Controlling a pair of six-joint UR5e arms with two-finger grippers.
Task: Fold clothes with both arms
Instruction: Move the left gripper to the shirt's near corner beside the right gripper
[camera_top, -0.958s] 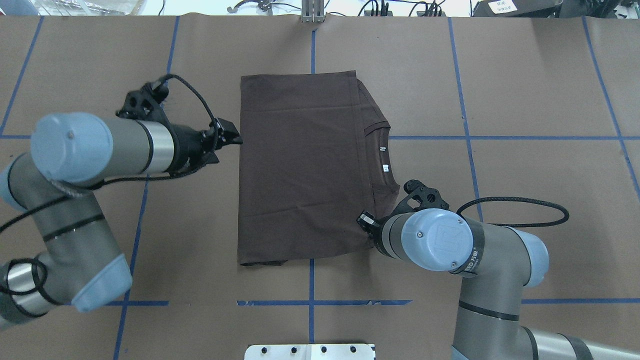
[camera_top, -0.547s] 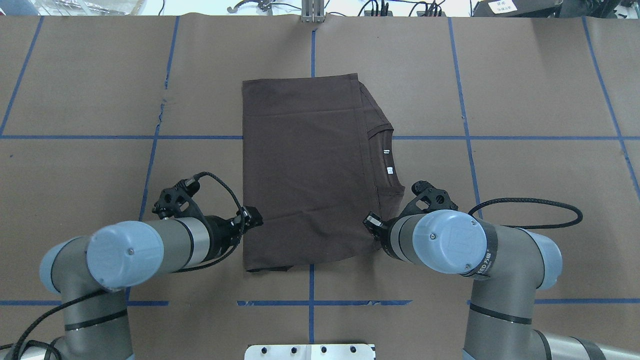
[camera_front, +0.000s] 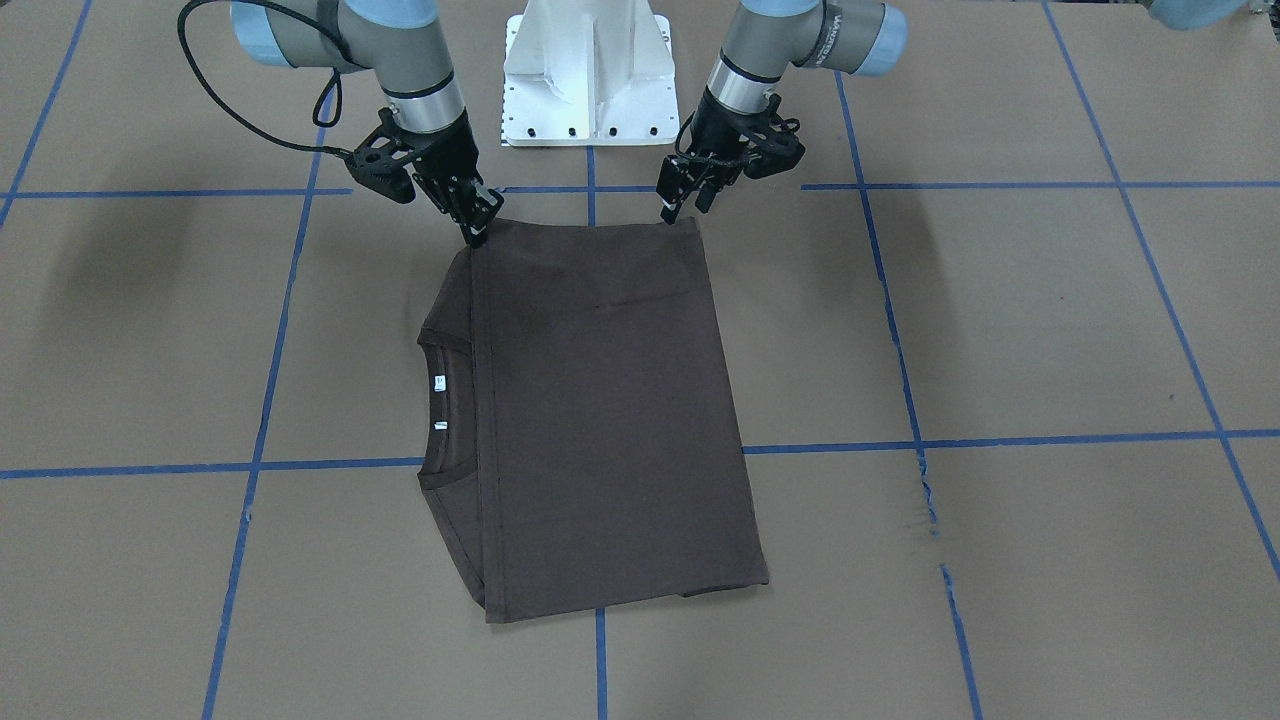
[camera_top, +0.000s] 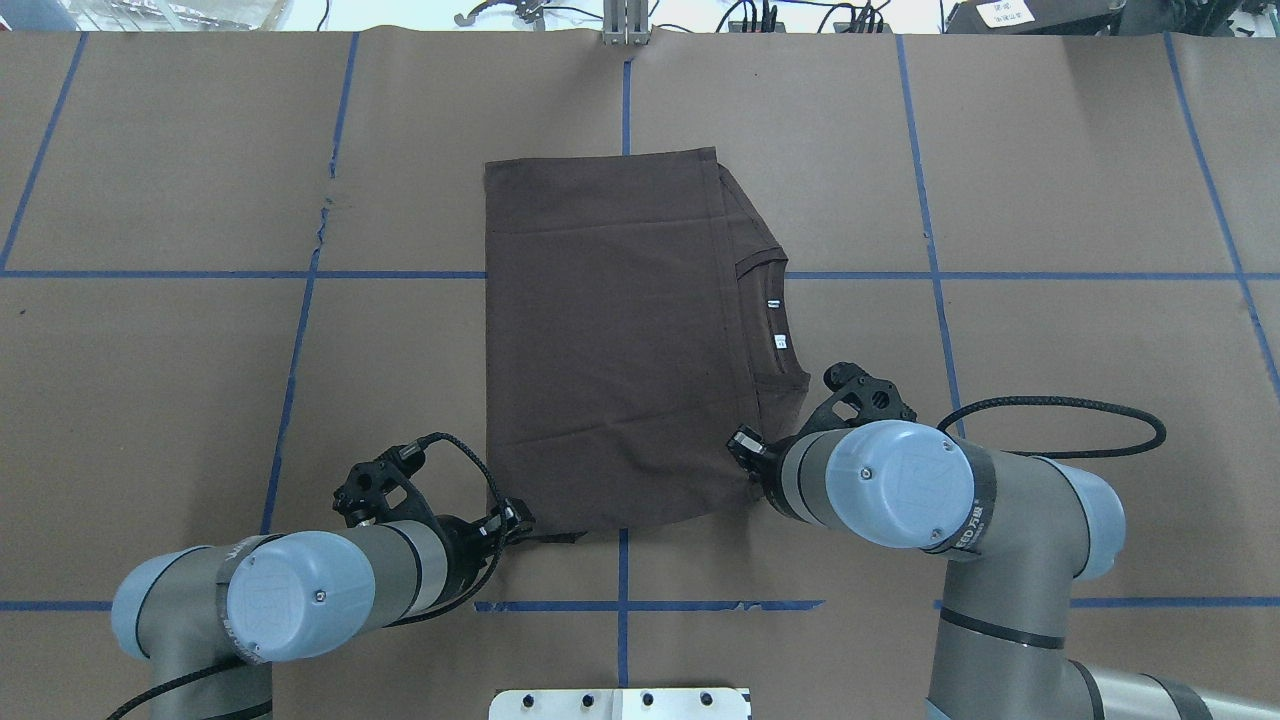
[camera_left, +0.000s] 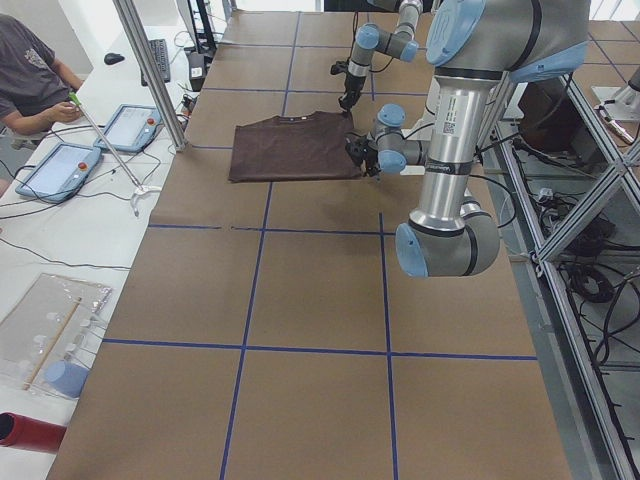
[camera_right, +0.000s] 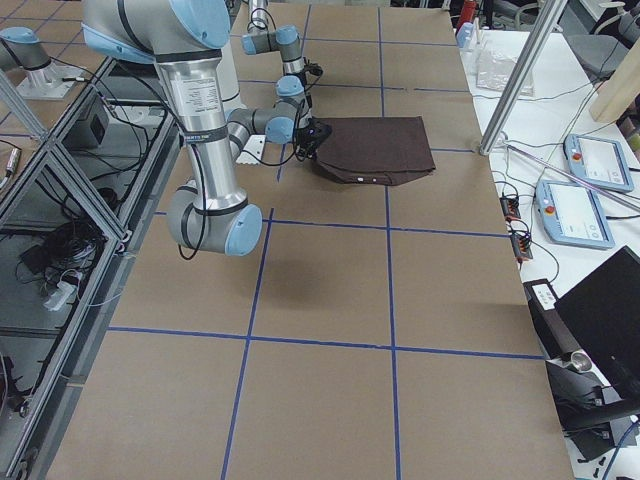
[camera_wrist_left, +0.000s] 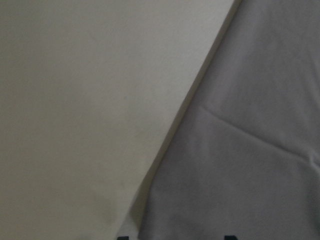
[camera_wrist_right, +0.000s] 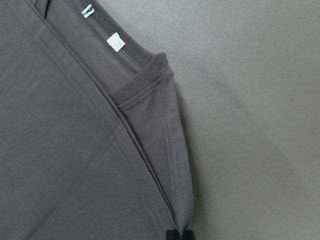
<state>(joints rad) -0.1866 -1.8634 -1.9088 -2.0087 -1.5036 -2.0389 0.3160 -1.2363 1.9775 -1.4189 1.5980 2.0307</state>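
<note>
The dark brown-grey T-shirt (camera_top: 610, 340) lies folded flat at the table's middle, collar and white tags (camera_top: 779, 340) on its right side. It also shows in the front view (camera_front: 600, 420). My left gripper (camera_top: 515, 520) is at the shirt's near left corner, open, with the shirt's edge (camera_wrist_left: 250, 150) between its fingertips in the left wrist view. In the front view the left gripper (camera_front: 680, 208) stands over that corner. My right gripper (camera_top: 745, 450) is at the near right corner, shut on the shirt's shoulder corner (camera_wrist_right: 170, 165). It shows in the front view too (camera_front: 478, 230).
The white pedestal base (camera_top: 620, 703) is at the near table edge between the arms. A black cable loop (camera_top: 1080, 420) lies right of the right arm. The blue line has a small worn gap at the far left. An operator (camera_left: 30, 80) sits beyond the far edge.
My left arm has swung from the shirt's far left side down along its left edge to the near left corner. The right gripper has stayed at the near right corner.
</note>
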